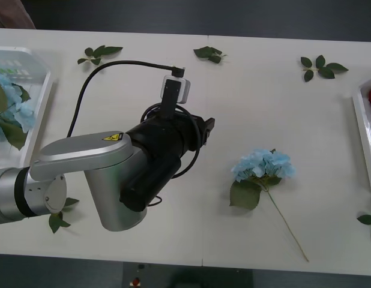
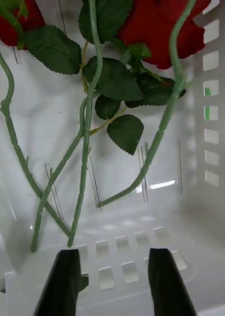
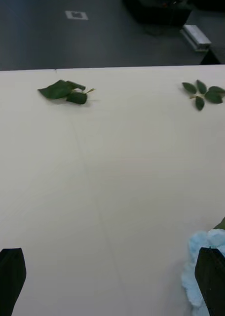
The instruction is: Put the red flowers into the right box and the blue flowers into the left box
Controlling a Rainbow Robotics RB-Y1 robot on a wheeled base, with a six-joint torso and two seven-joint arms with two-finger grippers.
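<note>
Lying mid-table right of centre, one blue flower (image 1: 262,165) rests loose, stem toward me. My left gripper (image 3: 112,281) hovers over the table (image 1: 263,108) just beside it, fingers spread, holding nothing. Other blue flowers (image 1: 11,105) sit in the left box (image 1: 44,96). My right gripper (image 2: 112,284) (fingers released) hangs above red flowers (image 2: 157,29) in the right box (image 2: 206,163).

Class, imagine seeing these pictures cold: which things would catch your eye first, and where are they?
The left arm looms over the table's middle, its open left hand beside a lone blue flower lying right of centre. The open right hand hangs over the right box, where red flowers lie.
</note>
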